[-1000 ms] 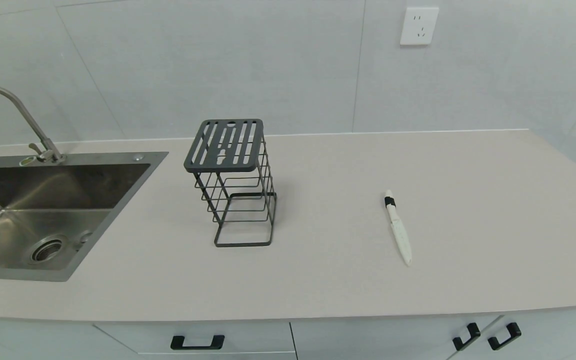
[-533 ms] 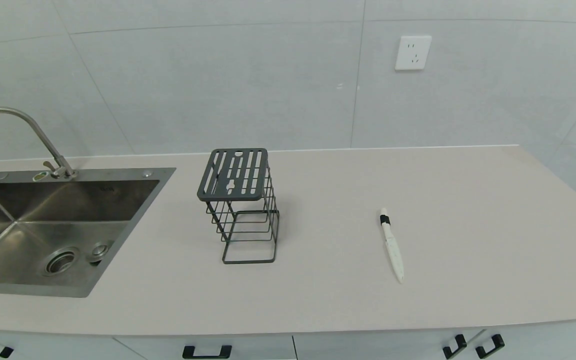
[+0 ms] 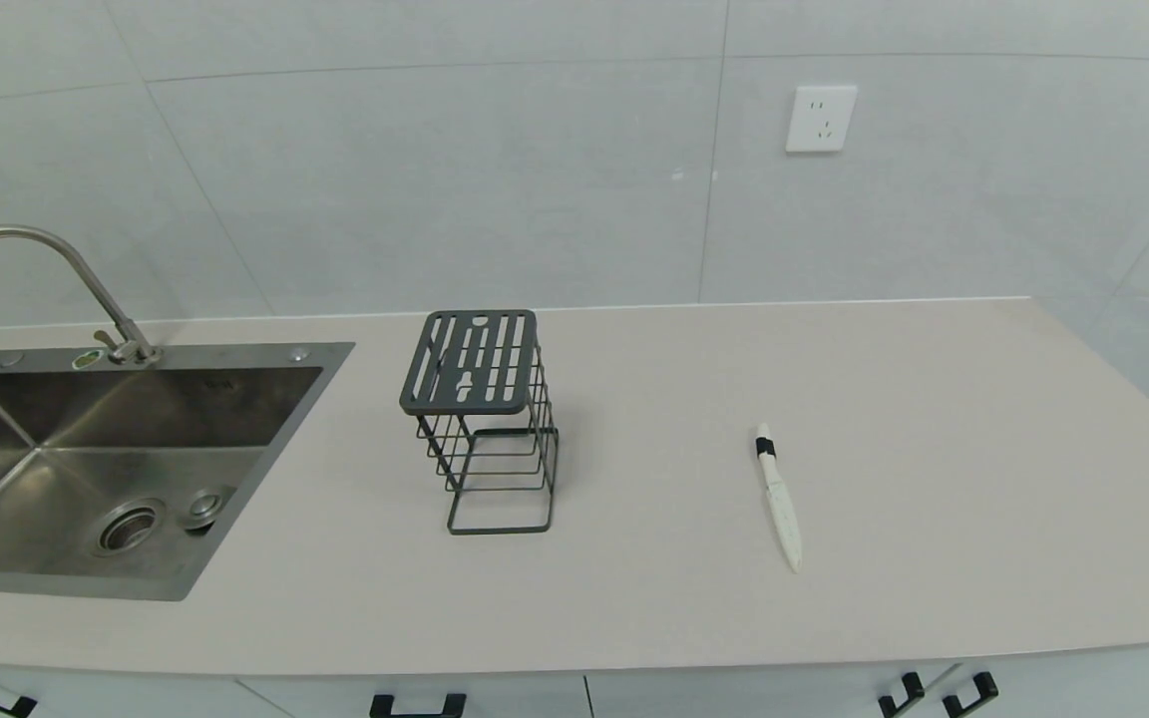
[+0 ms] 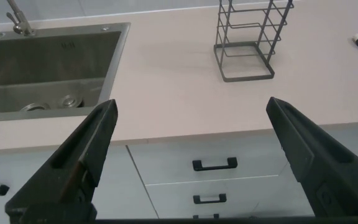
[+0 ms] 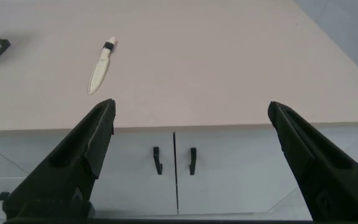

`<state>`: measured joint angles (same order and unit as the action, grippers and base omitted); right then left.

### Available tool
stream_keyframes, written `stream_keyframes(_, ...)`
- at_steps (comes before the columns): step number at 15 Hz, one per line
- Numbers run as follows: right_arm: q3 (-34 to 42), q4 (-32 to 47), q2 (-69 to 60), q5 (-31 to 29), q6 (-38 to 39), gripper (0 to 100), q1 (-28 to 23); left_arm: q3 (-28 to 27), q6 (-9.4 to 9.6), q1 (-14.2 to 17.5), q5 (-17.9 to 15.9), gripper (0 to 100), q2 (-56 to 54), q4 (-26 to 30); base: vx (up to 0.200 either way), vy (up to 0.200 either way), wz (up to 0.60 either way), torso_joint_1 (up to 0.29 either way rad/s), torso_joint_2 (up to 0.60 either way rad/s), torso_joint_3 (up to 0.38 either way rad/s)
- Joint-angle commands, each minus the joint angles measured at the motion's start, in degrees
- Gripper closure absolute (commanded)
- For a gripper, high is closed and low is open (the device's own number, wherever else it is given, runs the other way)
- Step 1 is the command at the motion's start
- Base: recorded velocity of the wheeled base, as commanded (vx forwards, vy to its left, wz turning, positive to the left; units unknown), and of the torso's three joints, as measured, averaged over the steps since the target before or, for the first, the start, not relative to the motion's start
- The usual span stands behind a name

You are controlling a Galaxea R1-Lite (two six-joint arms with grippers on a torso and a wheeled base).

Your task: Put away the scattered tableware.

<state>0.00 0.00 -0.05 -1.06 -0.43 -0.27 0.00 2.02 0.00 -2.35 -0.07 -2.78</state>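
Head view: you have one wire rack [image 3: 480, 419], upright mid-counter [image 3: 634, 598], with a slotted top. The sink [image 3: 136, 399] is to its left. One white knife [image 3: 777, 496] lies flat on the counter, well right of the rack.
Left wrist view: your left tool [image 4: 191, 112] is spread wide before the counter's front edge, with the rack and sink beyond.
Right wrist view: your right tool [image 5: 191, 107] is spread wide, with the knife beyond, well apart.

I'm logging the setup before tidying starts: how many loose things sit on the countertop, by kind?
Knife: 1
Rack: 1
Total: 2
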Motion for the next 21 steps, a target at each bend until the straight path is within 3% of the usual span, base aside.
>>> stream_keyframes(1,0.0,0.0,0.0,0.0,0.0,0,0.0,0.0,0.0,0.0,0.0,0,0.1,0.0,0.0,0.0,0.0,0.0,0.0,0.0)
stream_keyframes(5,0.0,0.0,0.0,0.0,0.1,0,0.0,0.0,0.0,0.0,0.0,0,0.1,0.0,0.0,0.0,0.0,0.056,0.0,0.055)
stream_keyframes(14,0.0,0.0,0.0,-0.1,0.2,0,0.0,0.0,-0.79,0.0,-0.3,0,0.1,-0.1,0.0,0.0,0.0,0.259,-0.03,0.216)
stream_keyframes(21,0.0,-0.1,0.1,0.2,-1.4,0,0.0,0.0,-0.53,0.0,-0.4,0,0.1,-0.2,0.0,0.0,0.0,0.019,0.0,0.013)
